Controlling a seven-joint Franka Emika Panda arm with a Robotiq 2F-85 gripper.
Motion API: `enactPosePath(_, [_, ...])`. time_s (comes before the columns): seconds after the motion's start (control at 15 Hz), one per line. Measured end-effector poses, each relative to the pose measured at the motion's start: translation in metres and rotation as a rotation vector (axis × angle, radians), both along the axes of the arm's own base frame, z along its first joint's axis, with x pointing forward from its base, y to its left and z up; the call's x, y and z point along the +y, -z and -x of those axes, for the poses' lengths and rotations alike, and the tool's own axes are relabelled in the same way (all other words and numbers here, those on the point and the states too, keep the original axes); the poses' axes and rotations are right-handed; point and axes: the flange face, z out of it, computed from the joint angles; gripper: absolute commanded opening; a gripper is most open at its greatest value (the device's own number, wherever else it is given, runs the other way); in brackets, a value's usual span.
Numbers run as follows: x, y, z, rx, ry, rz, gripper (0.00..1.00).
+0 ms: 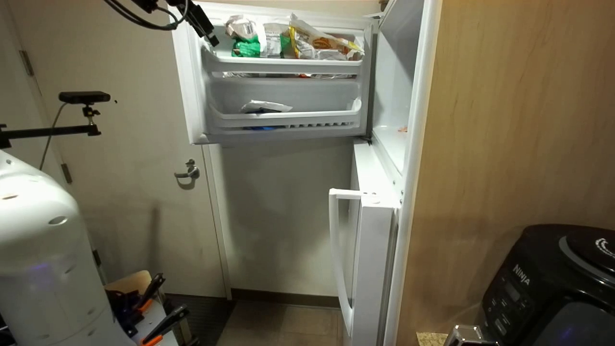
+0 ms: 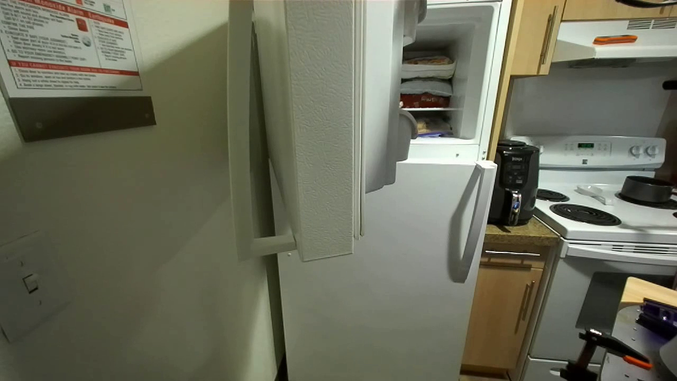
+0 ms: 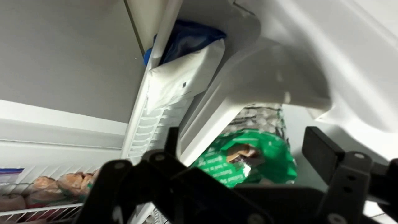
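Note:
My gripper (image 3: 247,143) is open and holds nothing. In the wrist view its fingers stand apart on either side of a green and silver bag (image 3: 227,157) with a brown patch. The bag sits behind the rail of the upper shelf of the open freezer door (image 1: 194,91). I cannot tell whether a finger touches the rail. In an exterior view the gripper (image 1: 211,39) is at the shelf's outer upper corner, beside the green bag (image 1: 246,48). A yellow and white bag (image 1: 317,43) lies further along that shelf. A white and blue packet (image 3: 189,70) lies in the lower shelf.
The freezer compartment holds several stacked bags (image 2: 427,87). The lower fridge door (image 2: 370,296) is shut, with a protruding handle (image 1: 336,250). A black air fryer (image 1: 509,288) stands beside the fridge. A camera on a bar (image 1: 84,97) and clamps (image 1: 166,322) are near the robot base.

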Motion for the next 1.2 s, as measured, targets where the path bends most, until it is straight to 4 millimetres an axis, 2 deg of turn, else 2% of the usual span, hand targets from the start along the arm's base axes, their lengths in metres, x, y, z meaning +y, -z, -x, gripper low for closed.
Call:
enactPosePath(0.2, [0.027,0.006,0.008,-0.017,-0.039,0.014,1.00])
enactPosePath(0.33, [0.036,0.009,0.010,-0.018,-0.052,0.022,1.00])
enactPosePath(1.2, [0.037,0.009,0.010,-0.018,-0.054,0.023,1.00])
